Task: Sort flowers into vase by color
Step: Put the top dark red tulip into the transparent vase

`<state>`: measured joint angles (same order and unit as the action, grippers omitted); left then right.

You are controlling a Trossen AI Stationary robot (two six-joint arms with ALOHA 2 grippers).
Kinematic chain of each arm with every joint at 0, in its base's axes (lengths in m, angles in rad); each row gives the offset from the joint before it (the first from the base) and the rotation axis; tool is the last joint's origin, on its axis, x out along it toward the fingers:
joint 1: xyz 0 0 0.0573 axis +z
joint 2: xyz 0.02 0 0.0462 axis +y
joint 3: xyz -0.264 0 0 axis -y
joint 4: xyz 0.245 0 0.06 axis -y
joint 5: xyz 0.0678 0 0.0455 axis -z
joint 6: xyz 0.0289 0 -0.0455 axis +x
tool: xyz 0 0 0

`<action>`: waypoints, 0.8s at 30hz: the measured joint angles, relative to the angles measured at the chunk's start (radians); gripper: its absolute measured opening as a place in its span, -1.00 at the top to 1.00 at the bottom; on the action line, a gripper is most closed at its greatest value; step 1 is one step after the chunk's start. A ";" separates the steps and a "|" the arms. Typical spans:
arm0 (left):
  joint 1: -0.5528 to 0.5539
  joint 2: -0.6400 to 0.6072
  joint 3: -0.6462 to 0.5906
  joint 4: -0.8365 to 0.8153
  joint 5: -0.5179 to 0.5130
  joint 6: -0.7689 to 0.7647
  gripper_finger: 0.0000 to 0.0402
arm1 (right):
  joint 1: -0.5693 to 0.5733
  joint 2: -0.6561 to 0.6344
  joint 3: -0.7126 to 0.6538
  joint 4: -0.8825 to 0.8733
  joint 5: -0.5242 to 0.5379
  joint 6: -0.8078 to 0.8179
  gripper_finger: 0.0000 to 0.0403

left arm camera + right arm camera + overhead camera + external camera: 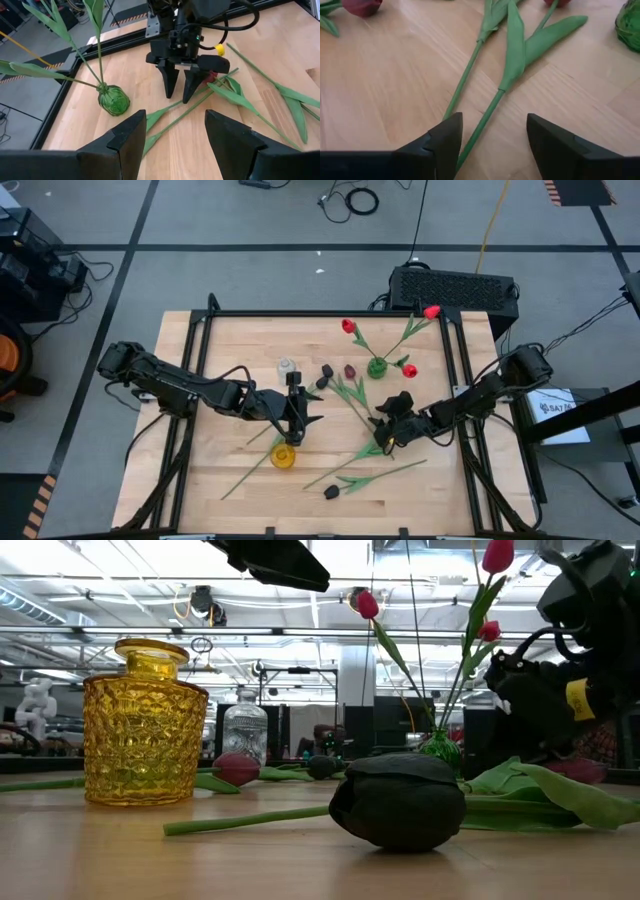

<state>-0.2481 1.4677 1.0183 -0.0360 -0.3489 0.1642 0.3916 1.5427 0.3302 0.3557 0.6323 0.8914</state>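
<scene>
Red tulips point(348, 326): three in green vase point(377, 367)

Non-task stuff: wooden table point(200, 480) with black frame, black box with a vented top point(455, 285) behind its far edge, coiled black cable point(362, 200) on the grey floor, yellow cable point(492, 220) running past, white paper point(555, 406) right of table.

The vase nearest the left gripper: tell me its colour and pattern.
The vase is amber yellow glass with a raised diamond texture, seen best in the low view.
</scene>
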 joint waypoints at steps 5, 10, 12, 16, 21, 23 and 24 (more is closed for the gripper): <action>0.001 0.000 0.000 0.000 0.000 0.000 -0.05 | 0.000 0.005 0.000 0.006 0.000 -0.036 -0.01; 0.014 0.000 0.000 0.000 0.000 0.000 -0.05 | 0.000 0.006 0.000 0.007 0.000 -0.083 0.05; 0.018 0.000 0.000 0.000 0.000 -0.001 -0.05 | 0.000 0.012 0.000 0.006 -0.001 -0.095 0.07; 0.019 0.000 0.000 0.000 0.000 -0.002 -0.05 | 0.001 0.042 0.012 0.006 0.007 -0.120 0.14; 0.019 0.000 0.000 0.000 0.000 -0.002 -0.05 | 0.001 0.114 0.063 0.010 0.027 -0.165 0.27; 0.019 0.000 0.000 0.000 0.000 -0.002 -0.05 | 0.001 0.140 0.085 0.014 0.036 -0.178 0.35; 0.019 0.000 0.000 0.000 0.000 -0.002 -0.05 | 0.001 0.149 0.094 0.011 0.039 -0.185 0.40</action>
<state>-0.2291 1.4677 1.0183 -0.0361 -0.3488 0.1623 0.3927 1.6915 0.4242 0.3667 0.6717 0.7067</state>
